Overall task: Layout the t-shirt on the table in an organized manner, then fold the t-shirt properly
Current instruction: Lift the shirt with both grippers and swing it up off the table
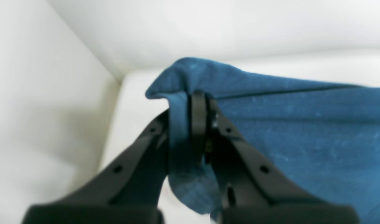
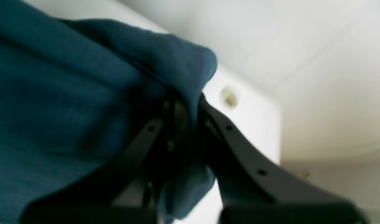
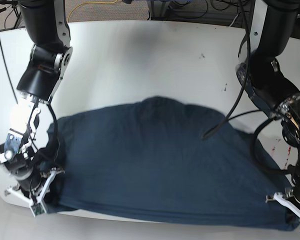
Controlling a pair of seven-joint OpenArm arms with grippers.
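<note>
The dark navy t-shirt (image 3: 160, 165) lies spread wide across the front of the white table (image 3: 140, 60), its near edge at the table's front rim. My left gripper (image 1: 190, 109) is shut on a bunched corner of the t-shirt (image 1: 286, 124), at the base view's lower right (image 3: 290, 210). My right gripper (image 2: 185, 115) is shut on the opposite corner of the t-shirt (image 2: 53, 93), at the base view's lower left (image 3: 42, 192). The cloth stretches between the two grippers.
A round grommet hole (image 2: 228, 98) shows in the table beside my right gripper. Small dark specks (image 3: 202, 55) mark the far tabletop. Cables (image 3: 190, 7) lie beyond the table's back edge. A loose black cable (image 3: 225, 122) hangs over the shirt's right side.
</note>
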